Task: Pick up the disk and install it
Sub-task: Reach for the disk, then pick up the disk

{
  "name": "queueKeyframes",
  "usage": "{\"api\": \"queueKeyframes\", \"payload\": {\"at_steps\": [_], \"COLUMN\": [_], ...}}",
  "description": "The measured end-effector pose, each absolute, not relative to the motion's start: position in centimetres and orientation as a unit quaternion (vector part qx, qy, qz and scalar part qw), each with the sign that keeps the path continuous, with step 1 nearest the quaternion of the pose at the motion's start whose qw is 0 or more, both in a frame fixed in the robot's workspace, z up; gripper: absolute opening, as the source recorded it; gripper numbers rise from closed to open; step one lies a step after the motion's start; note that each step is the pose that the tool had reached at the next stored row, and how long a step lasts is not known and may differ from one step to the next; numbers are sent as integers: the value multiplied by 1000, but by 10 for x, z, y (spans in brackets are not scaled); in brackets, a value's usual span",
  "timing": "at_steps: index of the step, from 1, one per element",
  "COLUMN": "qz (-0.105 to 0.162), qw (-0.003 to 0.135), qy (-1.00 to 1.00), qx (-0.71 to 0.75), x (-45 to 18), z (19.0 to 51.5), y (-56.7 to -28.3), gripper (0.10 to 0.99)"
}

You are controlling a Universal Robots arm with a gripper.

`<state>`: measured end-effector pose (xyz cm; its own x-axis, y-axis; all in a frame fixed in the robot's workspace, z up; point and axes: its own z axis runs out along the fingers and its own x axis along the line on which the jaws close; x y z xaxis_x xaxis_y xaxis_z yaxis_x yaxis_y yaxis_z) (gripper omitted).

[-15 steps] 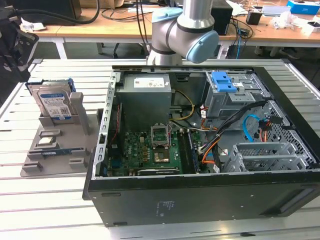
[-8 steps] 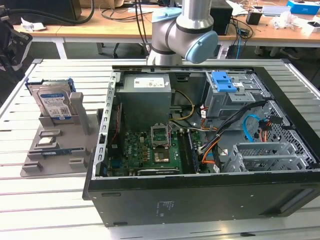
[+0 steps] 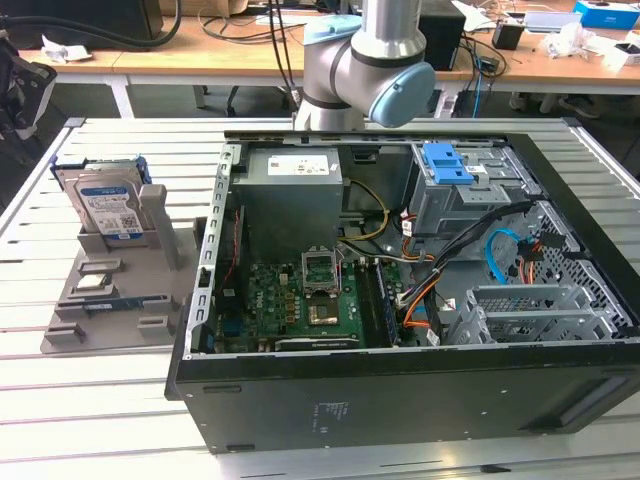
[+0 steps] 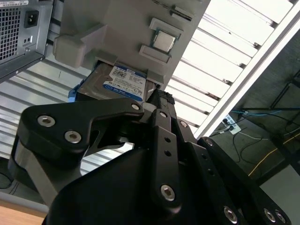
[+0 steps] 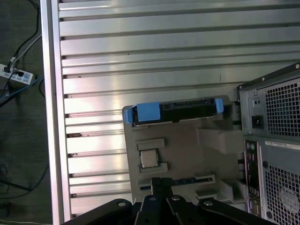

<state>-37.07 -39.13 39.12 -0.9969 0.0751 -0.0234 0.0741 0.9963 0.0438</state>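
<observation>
Hanging above the holder [image 5: 187, 154], the hand [image 5: 161, 180] is clear of the disk [image 5: 187, 107].

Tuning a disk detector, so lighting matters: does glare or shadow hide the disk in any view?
Exterior view: even light, no glare on the disk in its grey holder. Second wrist view: table slats wash out white; the disk is shaded, label visible. First wrist view: bright streaks on the slats, none on the edge-on disk.
</observation>
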Motion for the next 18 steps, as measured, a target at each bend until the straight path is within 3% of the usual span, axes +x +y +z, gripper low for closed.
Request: {"api": "queueKeyframes", "payload": {"at_steps": [18], "qz": [22], "qw": [12], "qy": [1000], "qx": [2], "x": [-371], "z": [391], "y": [-391], "gripper": [102]}}
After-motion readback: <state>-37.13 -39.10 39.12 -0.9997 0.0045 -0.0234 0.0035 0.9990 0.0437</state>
